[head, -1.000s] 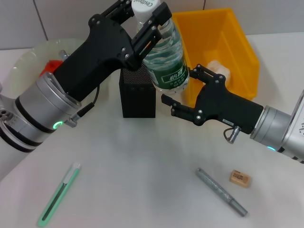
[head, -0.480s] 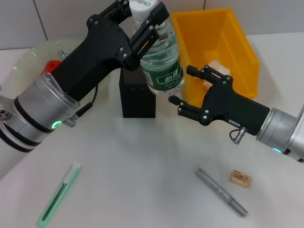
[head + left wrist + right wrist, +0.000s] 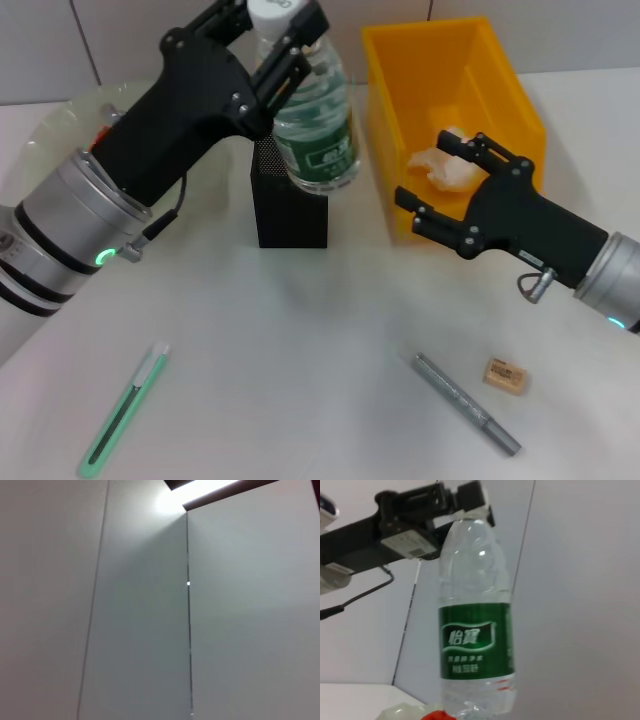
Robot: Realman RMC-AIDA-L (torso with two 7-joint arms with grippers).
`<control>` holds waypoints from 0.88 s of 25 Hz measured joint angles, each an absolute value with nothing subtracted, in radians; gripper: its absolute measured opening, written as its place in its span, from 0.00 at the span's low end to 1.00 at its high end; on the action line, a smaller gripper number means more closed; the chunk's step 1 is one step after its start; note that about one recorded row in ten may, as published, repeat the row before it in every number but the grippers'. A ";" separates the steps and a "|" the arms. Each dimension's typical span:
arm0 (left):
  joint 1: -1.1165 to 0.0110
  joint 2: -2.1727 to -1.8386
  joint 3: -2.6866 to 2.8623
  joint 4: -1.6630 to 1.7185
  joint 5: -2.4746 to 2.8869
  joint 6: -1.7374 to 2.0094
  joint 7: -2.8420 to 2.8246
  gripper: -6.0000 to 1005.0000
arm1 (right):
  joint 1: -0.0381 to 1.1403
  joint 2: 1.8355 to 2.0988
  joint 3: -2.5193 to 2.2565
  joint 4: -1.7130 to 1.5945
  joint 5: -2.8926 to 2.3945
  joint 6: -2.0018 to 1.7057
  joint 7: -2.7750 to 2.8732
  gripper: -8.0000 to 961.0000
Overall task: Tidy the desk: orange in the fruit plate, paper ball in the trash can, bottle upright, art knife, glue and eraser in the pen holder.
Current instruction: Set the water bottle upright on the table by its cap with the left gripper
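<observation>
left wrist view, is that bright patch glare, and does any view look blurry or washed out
Left wrist view: only a pale wall with a blown-out bright patch near the upper edge, nothing of the task visible. Right wrist view: the water bottle looks soft, its label slightly blurred, lit from behind by a pale wall. Head view: even light, sharp enough, a faint shadow on the table below the bottle.

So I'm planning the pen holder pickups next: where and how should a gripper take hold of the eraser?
The eraser lies flat on the table, a small block, apart from the grey pen-like tool beside it. Probably best to come straight down from above and pinch across its two long sides, the narrower span, with the right gripper, which is nearer.
</observation>
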State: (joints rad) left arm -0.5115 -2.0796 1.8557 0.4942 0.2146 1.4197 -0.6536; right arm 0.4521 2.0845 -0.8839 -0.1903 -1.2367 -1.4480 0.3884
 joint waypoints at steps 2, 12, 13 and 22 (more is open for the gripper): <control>-0.507 -2.078 1.843 0.488 0.215 1.419 -0.648 0.43 | 0.443 2.083 -0.871 -0.194 -1.237 -1.451 0.389 0.80; -0.467 -2.072 1.795 0.437 0.219 1.417 -0.643 0.43 | 0.416 2.079 -0.821 -0.225 -1.236 -1.440 0.430 0.80; -0.462 -2.071 1.790 0.434 0.219 1.417 -0.643 0.43 | 0.414 2.079 -0.820 -0.231 -1.236 -1.437 0.437 0.80; -0.426 -2.061 1.739 0.417 0.227 1.413 -0.632 0.43 | 0.411 2.079 -0.821 -0.245 -1.236 -1.413 0.448 0.80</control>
